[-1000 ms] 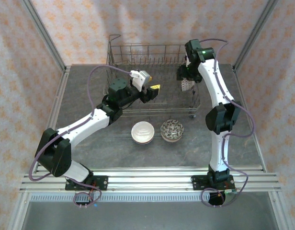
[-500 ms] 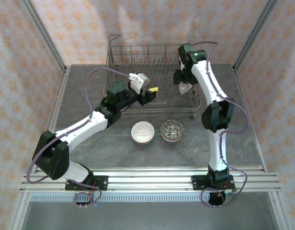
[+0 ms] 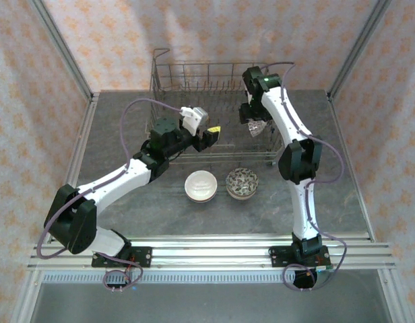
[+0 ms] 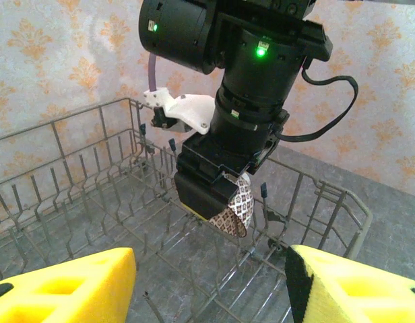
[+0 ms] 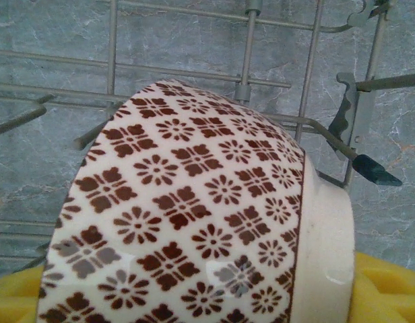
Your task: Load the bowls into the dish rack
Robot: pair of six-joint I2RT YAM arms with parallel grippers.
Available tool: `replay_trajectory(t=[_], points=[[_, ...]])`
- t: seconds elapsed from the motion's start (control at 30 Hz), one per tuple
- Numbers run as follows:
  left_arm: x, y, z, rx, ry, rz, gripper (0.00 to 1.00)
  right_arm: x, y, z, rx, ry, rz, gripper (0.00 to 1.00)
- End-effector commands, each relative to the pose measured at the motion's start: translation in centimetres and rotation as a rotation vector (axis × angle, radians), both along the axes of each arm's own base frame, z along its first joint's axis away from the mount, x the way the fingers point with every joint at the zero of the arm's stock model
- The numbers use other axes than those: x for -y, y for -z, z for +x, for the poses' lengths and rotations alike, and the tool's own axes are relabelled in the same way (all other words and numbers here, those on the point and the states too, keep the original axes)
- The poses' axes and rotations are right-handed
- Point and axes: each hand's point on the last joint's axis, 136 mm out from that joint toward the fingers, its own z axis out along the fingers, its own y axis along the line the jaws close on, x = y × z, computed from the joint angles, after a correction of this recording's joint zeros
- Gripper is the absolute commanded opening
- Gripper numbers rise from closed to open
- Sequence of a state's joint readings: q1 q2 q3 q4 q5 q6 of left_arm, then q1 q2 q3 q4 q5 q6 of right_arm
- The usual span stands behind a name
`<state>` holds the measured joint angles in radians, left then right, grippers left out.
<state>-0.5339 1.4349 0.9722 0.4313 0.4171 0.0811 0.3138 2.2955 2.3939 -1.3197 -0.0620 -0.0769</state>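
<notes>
**Right tool [image 3: 256, 125] brings the patterned bowl [image 5: 194, 229] into the dish rack [image 3: 194, 74]**

Your right tool grips the patterned bowl on edge. Within the last second it has come down a little at the rack's right side and now hangs over the tines, so release looks near. The bowl is glossy cream, printed with brown flowers, its foot ring bare. Your left tool [image 4: 209, 286] hangs open and empty over the rack. A pale bowl [image 3: 201, 185] and a mottled bowl [image 3: 242, 182] wait on the surface [image 3: 126, 202].

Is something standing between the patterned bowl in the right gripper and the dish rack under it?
Nothing visible does. The patterned bowl hangs in the right gripper over the dish rack, with bare tines and no other bowl below it. The left gripper hovers open at the side, apart from it.
</notes>
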Motion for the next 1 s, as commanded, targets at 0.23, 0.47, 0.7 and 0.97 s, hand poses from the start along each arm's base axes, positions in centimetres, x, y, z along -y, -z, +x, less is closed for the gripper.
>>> replay_trajectory(t=[0.23, 0.47, 0.7, 0.97], points=[[-0.7, -0.9, -0.1, 0.046, -0.014, 0.009, 0.64, 2.1, 1.7, 0.0, -0.035, 0.05, -0.111, 0.29], [-0.7, -0.9, -0.2, 0.044, -0.013, 0.012, 0.64, 2.2, 2.9, 0.0, -0.045, 0.051, -0.126, 0.32], [-0.6, -0.9, -0.3, 0.039, -0.007, 0.012, 0.64, 2.5, 3.5, 0.2, -0.044, 0.057, -0.138, 0.35], [-0.7, -1.1, -0.6, 0.036, -0.004, 0.015, 0.64, 3.4, 4.1, 0.0, -0.049, 0.082, -0.154, 0.43]])
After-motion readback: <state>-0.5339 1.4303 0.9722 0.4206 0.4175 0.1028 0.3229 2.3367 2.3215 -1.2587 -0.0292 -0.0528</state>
